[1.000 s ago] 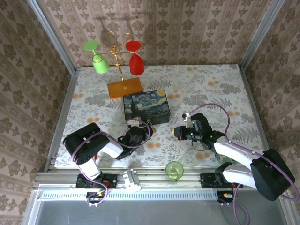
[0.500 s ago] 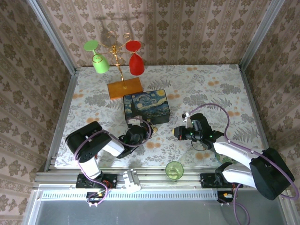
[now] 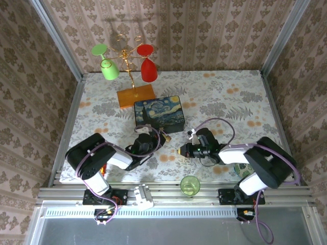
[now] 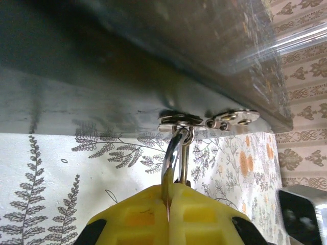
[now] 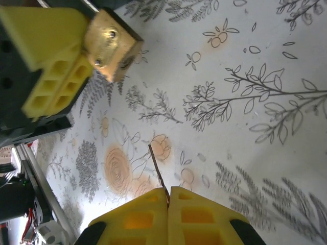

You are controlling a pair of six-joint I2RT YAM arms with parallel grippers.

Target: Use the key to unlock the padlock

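The brass padlock [image 5: 112,45] hangs by its silvery shackle [image 4: 175,153] from the clasp [image 4: 202,121] of the dark blue painted box [image 3: 159,113]. My left gripper [image 4: 171,191] is shut on the padlock, its yellow fingers [image 5: 48,56] pinching the shackle from the side. In the top view the padlock [image 3: 166,137] sits just in front of the box. My right gripper [image 5: 168,191] is shut on the key [image 5: 157,168], whose thin blade sticks out toward the padlock with a gap between them. From above, the right gripper [image 3: 182,151] is just to the right of the padlock and nearer me.
A green glass [image 3: 190,185] stands at the near edge between the arm bases. A gold rack on an orange base [image 3: 136,95] holds a green glass [image 3: 109,68] and a red glass [image 3: 148,70] behind the box. Walls close in the floral table [image 3: 230,97].
My left gripper has closed on the padlock. The right arm has swung left, carrying the key closer to the padlock.
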